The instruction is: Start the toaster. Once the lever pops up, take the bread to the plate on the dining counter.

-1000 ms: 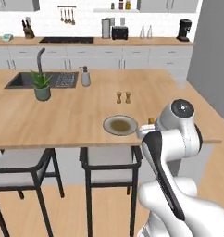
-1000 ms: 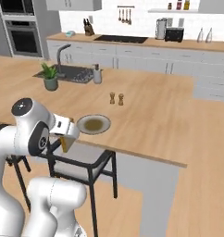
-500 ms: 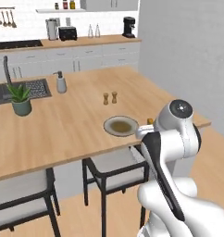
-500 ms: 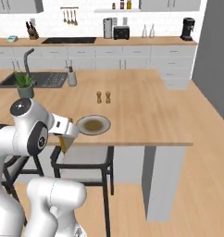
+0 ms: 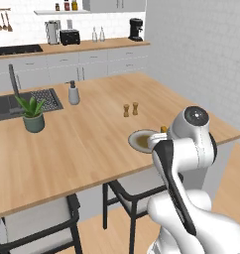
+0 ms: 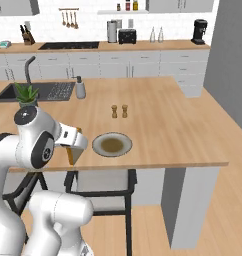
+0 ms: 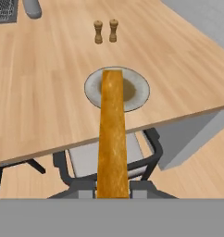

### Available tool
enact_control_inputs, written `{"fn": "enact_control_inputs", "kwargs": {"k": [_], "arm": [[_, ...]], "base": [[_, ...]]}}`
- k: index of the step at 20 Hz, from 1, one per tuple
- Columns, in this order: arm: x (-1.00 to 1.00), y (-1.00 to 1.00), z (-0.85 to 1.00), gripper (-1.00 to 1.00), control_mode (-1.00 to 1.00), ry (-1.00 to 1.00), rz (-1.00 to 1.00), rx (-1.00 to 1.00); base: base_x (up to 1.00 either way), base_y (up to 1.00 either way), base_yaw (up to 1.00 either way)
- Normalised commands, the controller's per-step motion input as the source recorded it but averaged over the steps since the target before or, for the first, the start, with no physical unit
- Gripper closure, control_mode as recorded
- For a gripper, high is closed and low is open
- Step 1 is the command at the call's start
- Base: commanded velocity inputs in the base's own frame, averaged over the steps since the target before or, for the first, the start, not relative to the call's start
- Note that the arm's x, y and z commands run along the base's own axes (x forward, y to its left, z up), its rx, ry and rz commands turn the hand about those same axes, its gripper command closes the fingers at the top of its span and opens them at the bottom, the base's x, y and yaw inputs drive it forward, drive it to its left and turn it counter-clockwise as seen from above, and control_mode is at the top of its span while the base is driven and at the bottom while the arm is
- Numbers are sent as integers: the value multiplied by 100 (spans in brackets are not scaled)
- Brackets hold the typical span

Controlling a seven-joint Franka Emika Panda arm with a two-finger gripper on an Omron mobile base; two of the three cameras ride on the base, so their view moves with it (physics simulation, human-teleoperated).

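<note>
One broad light-wood tabletop (image 6: 193,130) is spreading across the scene, dark-framed chairs (image 6: 100,187) tucked under its near edge, and the white arm (image 6: 35,142) is rising in front of it. Far back on the rear worktop, the black toaster (image 6: 126,36) is sitting beside a chrome canister (image 6: 112,31), well apart from the action. Near the tabletop's front edge, the grey plate (image 6: 112,144) is lying flat with nothing on it. Just beyond it, two small wooden shakers (image 7: 106,30) are standing side by side. In the hand view, the bread (image 7: 112,134) is being held edge-on, its golden length reaching out over the chair and the tabletop's edge, its far tip overlapping the plate. The fingers (image 7: 86,190) are clenching the slice at its near end, one on each side.
</note>
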Motion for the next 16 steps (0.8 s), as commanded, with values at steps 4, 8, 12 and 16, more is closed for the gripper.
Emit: {"fn": "enact_control_inputs", "kwargs": {"k": [4,8,12,16], "arm": [[0,0,0,100,100,0,0,0],[0,0,0,100,100,0,0,0],[0,0,0,100,100,0,0,0],[6,-1,0,100,-100,0,0,0]], "base": [[45,0,5],[24,0,0],[6,0,0],[3,0,0]]}}
